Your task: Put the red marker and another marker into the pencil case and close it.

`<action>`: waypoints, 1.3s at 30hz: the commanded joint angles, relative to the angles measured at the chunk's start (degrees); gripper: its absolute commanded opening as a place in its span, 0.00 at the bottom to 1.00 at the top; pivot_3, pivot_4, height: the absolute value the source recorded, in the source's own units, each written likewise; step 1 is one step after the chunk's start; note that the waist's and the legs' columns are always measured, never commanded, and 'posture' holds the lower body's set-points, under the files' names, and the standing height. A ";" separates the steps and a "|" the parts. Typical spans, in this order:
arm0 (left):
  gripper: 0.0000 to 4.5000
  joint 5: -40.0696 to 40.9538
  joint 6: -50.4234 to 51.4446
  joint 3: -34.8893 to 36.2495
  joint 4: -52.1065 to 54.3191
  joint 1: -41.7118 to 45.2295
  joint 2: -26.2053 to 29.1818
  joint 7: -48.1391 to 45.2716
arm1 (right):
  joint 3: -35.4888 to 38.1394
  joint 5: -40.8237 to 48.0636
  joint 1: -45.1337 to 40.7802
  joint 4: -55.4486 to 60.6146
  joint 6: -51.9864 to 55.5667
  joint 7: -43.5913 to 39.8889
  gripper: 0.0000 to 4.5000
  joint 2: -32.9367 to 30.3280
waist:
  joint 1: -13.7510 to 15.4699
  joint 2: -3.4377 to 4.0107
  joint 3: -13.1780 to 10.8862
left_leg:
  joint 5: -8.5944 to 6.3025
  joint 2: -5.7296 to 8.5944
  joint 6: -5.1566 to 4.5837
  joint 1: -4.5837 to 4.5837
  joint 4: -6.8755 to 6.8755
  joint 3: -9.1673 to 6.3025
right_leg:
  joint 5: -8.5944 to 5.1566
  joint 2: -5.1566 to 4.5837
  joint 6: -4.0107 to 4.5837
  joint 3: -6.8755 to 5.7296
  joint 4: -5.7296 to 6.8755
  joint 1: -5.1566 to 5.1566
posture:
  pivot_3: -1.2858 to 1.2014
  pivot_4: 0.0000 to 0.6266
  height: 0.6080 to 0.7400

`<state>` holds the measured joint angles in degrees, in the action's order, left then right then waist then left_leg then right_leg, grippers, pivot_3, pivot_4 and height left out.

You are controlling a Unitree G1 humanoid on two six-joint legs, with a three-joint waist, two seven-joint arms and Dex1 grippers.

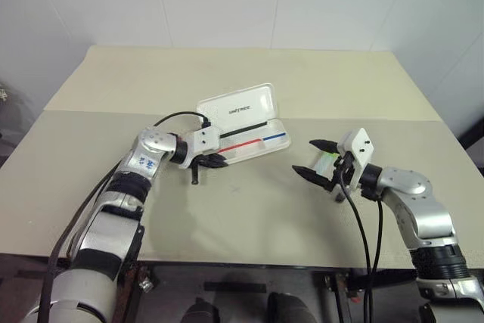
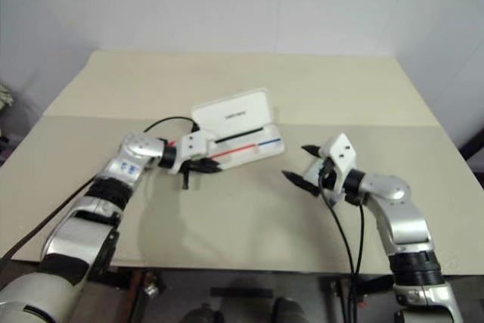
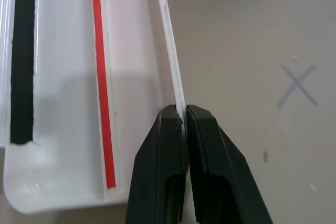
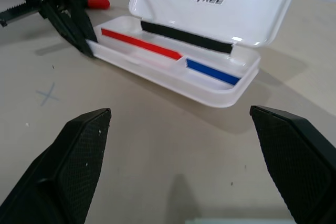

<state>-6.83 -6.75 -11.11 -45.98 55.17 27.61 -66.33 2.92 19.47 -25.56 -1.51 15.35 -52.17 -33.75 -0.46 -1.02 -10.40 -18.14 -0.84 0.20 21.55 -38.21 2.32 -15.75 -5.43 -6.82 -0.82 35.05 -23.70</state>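
The white pencil case (image 1: 240,108) lies open in the middle of the table, its lid (image 4: 210,3) standing up. A red and a blue stripe run along its tray (image 3: 131,51). My left gripper (image 1: 221,161) is shut on the tray's thin front wall near its left end, and the black fingers (image 3: 173,145) pinch the rim. The red marker (image 4: 93,2) lies on the table behind that gripper, only its red cap end showing. My right gripper (image 1: 305,156) hangs open to the right of the case. The light-green marker (image 1: 327,161) shows between its spread fingers, down by the table.
The beige table (image 1: 249,217) has free room in front of the case and behind it. A faint pencilled cross (image 4: 47,94) marks the surface near the case's left end. Black cables trail from both wrists.
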 commanded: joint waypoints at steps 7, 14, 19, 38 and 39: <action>0.00 8.56 14.16 2.89 31.82 -13.31 9.22 -7.04 | 3.46 5.39 -4.13 0.07 2.03 -9.30 1.00 -7.16 | 0.50 0.01 -0.01 | -0.06 0.02 -0.09 0.04 -0.03 -0.06 | 0.00 -0.14 0.00 0.10 -0.15 0.00 | 0.52 0.24 1.00; 0.00 10.99 19.36 1.71 46.37 -19.29 12.93 -7.95 | 0.41 2.99 -3.40 0.77 1.37 -15.59 1.00 -11.89 | 0.39 0.01 -0.01 | -0.20 0.05 -0.34 0.06 -0.07 -0.08 | 0.00 -0.21 0.00 0.12 -0.18 0.01 | 0.52 0.24 1.00; 0.00 9.37 20.00 -0.40 51.06 -22.06 13.98 -6.80 | 0.37 2.55 -3.82 0.41 1.24 -15.84 1.00 -11.76 | 0.30 0.02 -0.01 | -0.20 0.04 -0.33 0.01 -0.08 -0.09 | 0.00 -0.13 0.00 0.16 -0.12 0.00 | 0.52 0.24 1.00; 0.00 4.52 15.89 -6.08 52.79 -26.89 14.68 -3.42 | 0.22 2.14 -1.13 3.08 1.82 -11.03 1.00 -9.98 | 0.39 0.02 -0.01 | -0.21 0.04 -0.35 -0.04 -0.12 -0.10 | 0.00 -0.16 0.00 0.25 -0.08 0.02 | 0.52 0.24 1.00; 0.00 4.60 15.91 -6.05 52.61 -26.79 14.67 -3.54 | 0.12 2.03 -1.32 2.86 1.77 -10.94 1.00 -9.92 | 0.38 0.02 -0.01 | -0.21 0.05 -0.35 -0.05 -0.13 -0.09 | 0.00 -0.16 0.00 0.26 -0.07 0.02 | 0.52 0.24 1.00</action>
<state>-1.68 9.54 -17.14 6.41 28.51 41.45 -70.47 2.56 21.38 -26.37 -0.05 17.54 -63.40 -43.68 -0.08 -1.00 -10.41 -18.35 -0.79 -0.15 21.49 -38.35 2.23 -15.75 -5.59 -6.83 -0.55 35.00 -23.68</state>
